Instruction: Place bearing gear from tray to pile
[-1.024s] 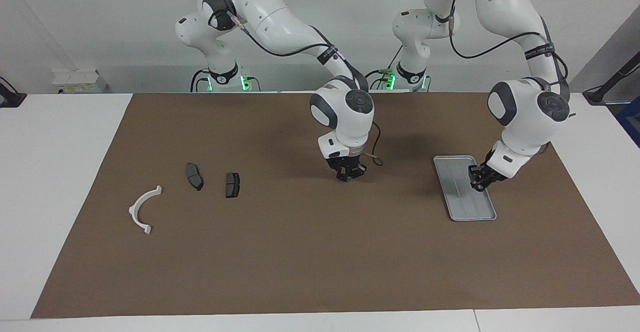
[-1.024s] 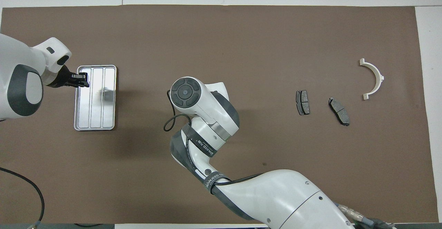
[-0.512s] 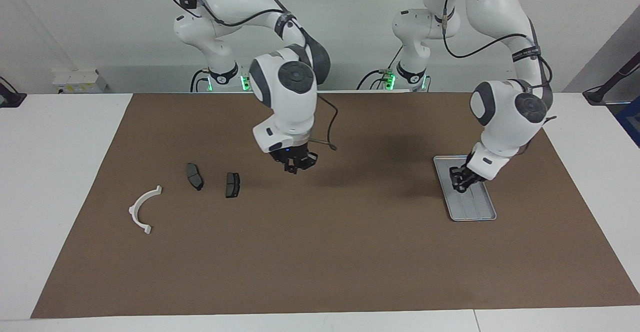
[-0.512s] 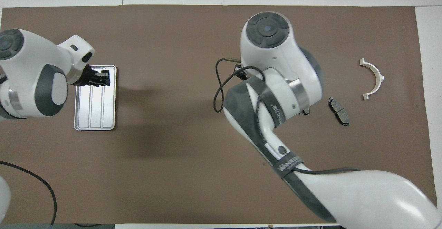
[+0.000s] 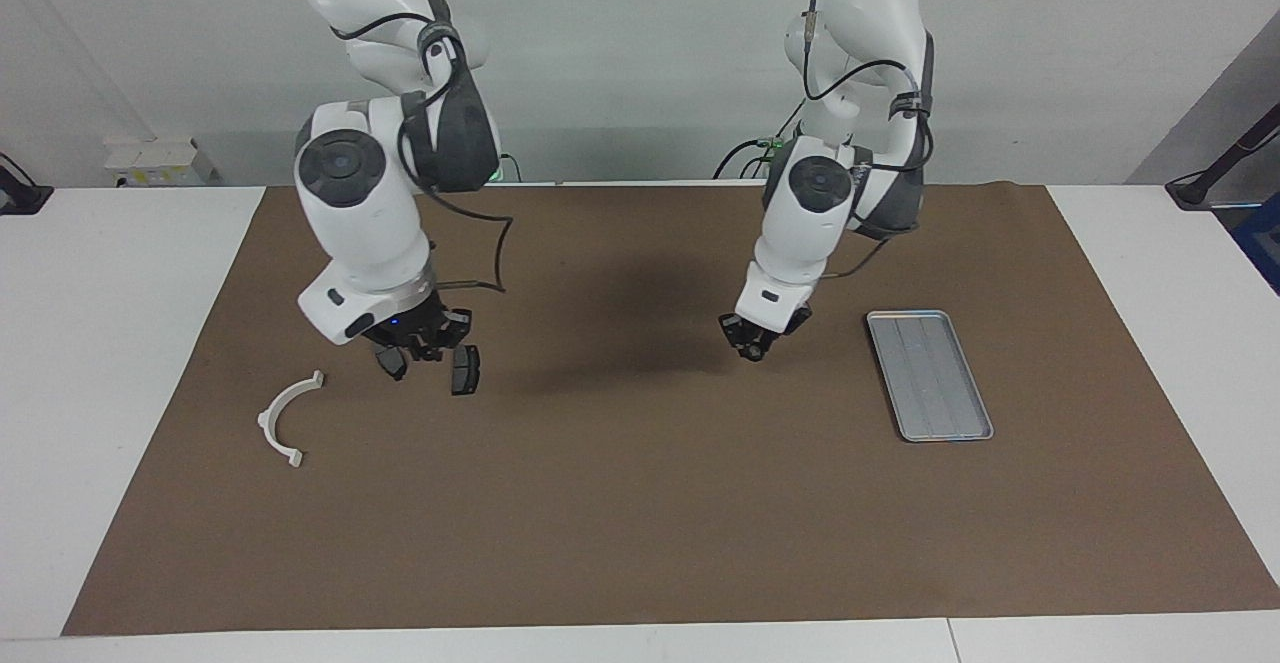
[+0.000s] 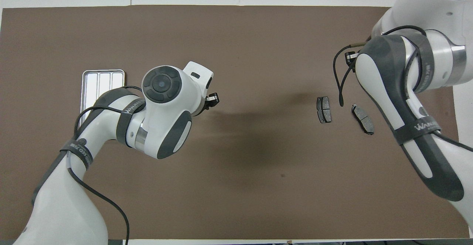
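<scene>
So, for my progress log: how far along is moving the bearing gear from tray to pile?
Done: the tray looks bare. In hand: the left pincer hangs over the mat between tray and dark pads; whether it carries the gear I cannot tell. The right pincer, shut, hovers over the pads. Left: no gear lies by the white bracket yet.

Right gripper high over two dark pads, crowding pile; white bracket at its 7 o'clock. Wide bare mat between pads and tray.
</scene>
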You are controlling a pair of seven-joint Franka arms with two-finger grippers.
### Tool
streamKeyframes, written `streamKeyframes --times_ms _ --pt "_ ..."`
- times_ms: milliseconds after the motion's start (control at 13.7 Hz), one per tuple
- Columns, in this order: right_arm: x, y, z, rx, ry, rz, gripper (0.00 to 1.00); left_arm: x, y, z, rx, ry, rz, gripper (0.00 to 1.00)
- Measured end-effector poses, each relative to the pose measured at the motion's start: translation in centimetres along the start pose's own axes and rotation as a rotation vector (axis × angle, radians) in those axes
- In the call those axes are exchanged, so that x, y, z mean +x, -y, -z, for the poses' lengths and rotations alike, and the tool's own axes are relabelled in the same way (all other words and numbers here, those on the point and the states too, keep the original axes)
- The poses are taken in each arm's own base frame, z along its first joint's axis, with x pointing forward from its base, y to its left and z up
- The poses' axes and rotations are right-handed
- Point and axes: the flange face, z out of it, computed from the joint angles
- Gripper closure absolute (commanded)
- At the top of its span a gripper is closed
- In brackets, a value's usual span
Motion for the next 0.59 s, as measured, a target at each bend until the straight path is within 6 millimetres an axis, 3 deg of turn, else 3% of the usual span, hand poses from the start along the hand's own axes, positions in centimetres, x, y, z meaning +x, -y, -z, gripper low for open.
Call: streamKeyframes --times_ms 220,366,585 --pt "0.3 -4.3 -5.8 0.001 -0.07 0.038 1.0 -1.7 -1.7 -1.9 -0.004 -0.004 0.01 1.0" --pt "0.0 -4.6 -9.0 0.002 -0.09 0.043 1.0 -1.9 -2.1 -3.2 -0.004 -0.013 0.018 1.0" --pt "0.3 -5.4 -10.9 -0.001 -0.121 0.059 1.0 -2.5 -2.5 -5.5 0.013 -0.023 0.021 1.0"
